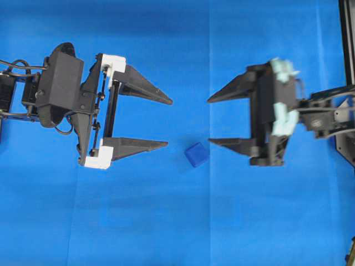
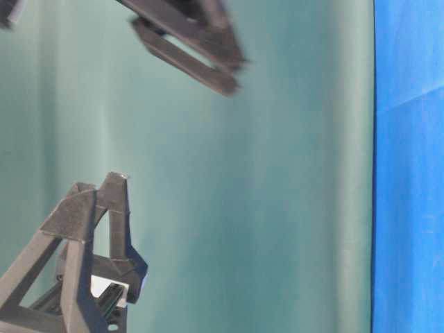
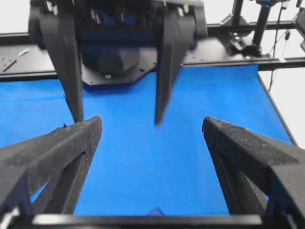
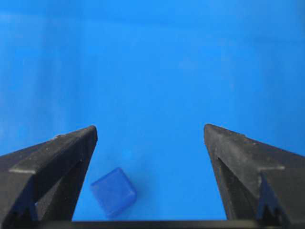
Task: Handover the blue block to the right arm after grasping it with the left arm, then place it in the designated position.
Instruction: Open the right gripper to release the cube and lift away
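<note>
While both grippers — left gripper [image 1: 166,123] and right gripper [image 1: 209,121] — stand wide open and empty, you should lower the left one squarely over the blue block [image 1: 196,154], lying on the cloth [image 1: 166,221] between them.

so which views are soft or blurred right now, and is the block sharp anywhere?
Overhead: right gripper slightly smeared, left gripper crisp, blue block fairly sharp. Table-level: upper fingers motion-blurred, lower ones sharper, no block in frame. Left wrist: the facing fingers are soft. Right wrist: blue block a bit soft; cloth evenly lit, no glare.
</note>
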Tool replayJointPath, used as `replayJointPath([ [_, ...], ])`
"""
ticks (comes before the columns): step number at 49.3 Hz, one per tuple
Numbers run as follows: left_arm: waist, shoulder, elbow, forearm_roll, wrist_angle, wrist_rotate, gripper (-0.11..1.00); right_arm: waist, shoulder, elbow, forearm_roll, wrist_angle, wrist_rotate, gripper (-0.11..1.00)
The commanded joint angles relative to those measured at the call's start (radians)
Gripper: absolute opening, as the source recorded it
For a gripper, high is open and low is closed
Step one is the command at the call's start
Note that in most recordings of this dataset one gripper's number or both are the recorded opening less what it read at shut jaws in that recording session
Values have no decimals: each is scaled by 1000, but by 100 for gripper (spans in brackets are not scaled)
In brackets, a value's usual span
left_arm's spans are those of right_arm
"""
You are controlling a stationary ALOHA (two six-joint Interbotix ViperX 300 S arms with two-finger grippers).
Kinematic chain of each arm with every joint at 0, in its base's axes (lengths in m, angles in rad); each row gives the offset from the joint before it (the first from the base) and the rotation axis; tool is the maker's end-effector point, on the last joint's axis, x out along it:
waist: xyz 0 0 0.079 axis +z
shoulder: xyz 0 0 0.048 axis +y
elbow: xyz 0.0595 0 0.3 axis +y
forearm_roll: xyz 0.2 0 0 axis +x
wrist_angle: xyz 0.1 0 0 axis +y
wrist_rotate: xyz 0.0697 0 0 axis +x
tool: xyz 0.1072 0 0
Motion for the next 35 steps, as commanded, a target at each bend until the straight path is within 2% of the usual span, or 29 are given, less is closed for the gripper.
replayJointPath([
  [1, 0, -21, -15, -2, -8, 0, 91, 3, -57, -11, -5, 23, -2, 88],
  [16, 0, -21, -17, -2, -8, 0, 91, 6, -172, 17, -23, 61, -2, 88],
  [35, 0, -20, -18, 0, -9, 0, 91, 6, -167, 18, -28, 61, -2, 88],
])
